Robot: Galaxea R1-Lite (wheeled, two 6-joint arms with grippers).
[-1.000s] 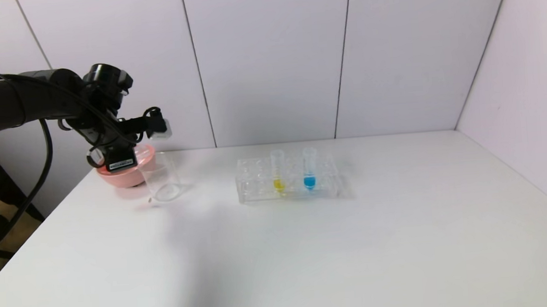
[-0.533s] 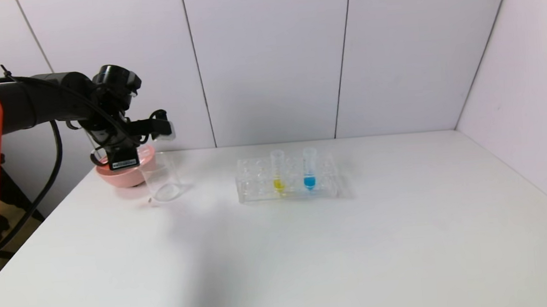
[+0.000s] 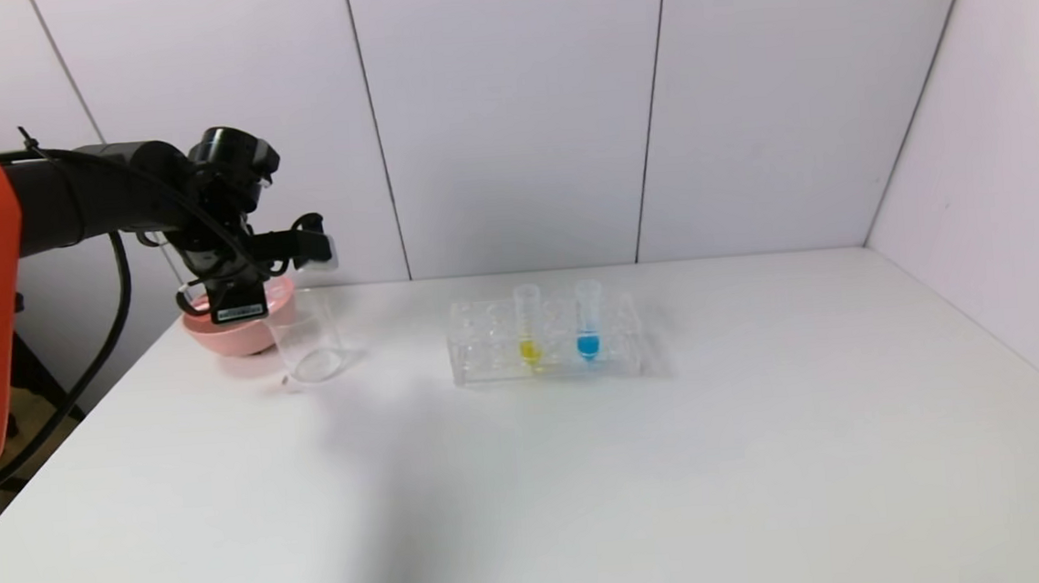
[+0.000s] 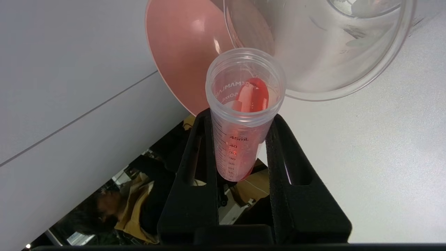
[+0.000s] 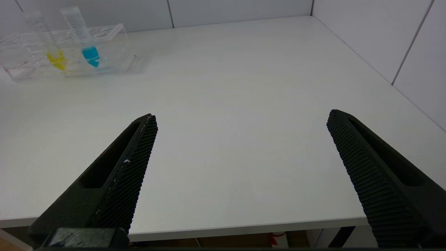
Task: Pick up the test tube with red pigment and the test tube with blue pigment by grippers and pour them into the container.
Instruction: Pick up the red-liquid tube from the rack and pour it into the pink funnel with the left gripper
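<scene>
1. Your left gripper (image 4: 240, 139) is clamped on the red tube (image 4: 244, 115), one finger on each side of the graduated wall. The grip sits below the mouth, so the rim is clear of the fingers.

2. In the head view the left gripper (image 3: 302, 249) hangs above the beaker (image 3: 305, 336), near the table's far left corner. The pink bowl (image 3: 234, 330) stands just behind the beaker, touching or nearly so; I cannot tell which.

3. Key relation: the tube's long axis runs from the fingers toward the beaker (image 4: 324, 48), mouth leading. In the left wrist view the mouth overlaps both the bowl (image 4: 184, 52) and the beaker rim. Red liquid lies along the tube's wall, short of the lip.

4. Judgement: the pour is not yet done, as no red shows in the beaker. Watch that the lip is over the beaker, not the bowl, before you tip further.

5. The blue tube (image 3: 587, 319) stands upright in the rack (image 3: 488, 367) at the table's far middle, beside a yellow tube (image 3: 527, 323).

6. Your right gripper (image 5: 240, 167) is spread wide and empty near the front edge. It is the nearer arm to the blue tube (image 5: 83, 38).
</scene>
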